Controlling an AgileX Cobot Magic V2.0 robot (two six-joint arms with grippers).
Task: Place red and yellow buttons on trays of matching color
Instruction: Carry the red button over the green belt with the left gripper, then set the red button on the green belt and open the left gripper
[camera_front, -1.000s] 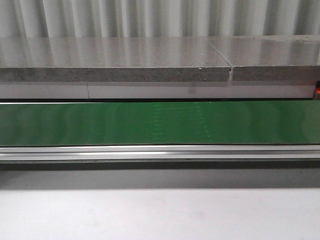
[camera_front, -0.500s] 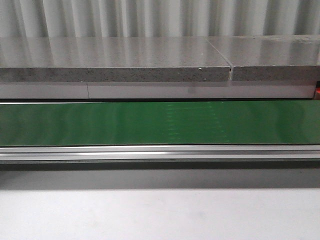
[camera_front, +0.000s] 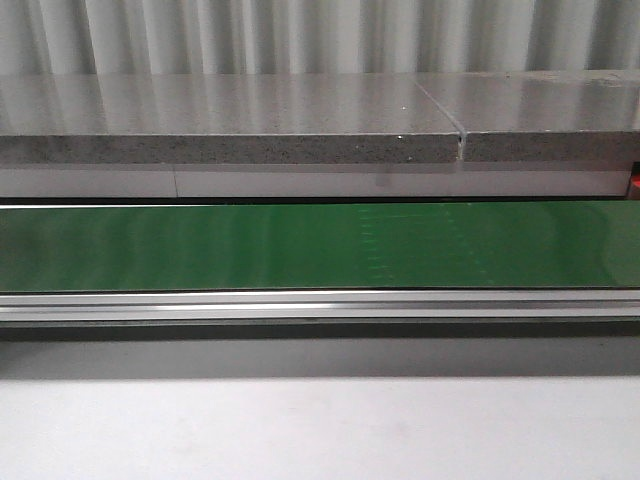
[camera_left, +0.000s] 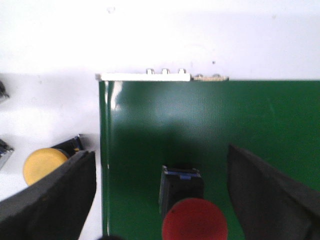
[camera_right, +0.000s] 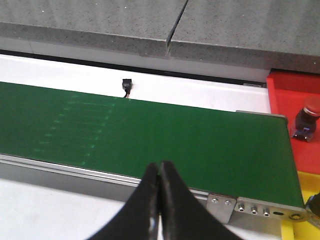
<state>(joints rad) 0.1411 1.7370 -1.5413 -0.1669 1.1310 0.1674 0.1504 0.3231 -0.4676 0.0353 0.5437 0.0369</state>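
The left claw (camera_left: 162, 200) stands wide open astride the red button (camera_left: 194, 220) on the green belt (camera_left: 250, 120); lift away from it. The right claw (camera_right: 160, 200) is closed, empty

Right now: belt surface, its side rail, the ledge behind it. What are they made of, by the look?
Green belt: likely PVC or rubber, semi-gloss; soft sheen, faint stitch-like seam marks.
Side rail: brushed aluminium by the look; silvery, straight extruded grooves.
Ledge: speckled grey stone or composite, polished top mirroring the wall, rougher grainy edge, one butt joint.
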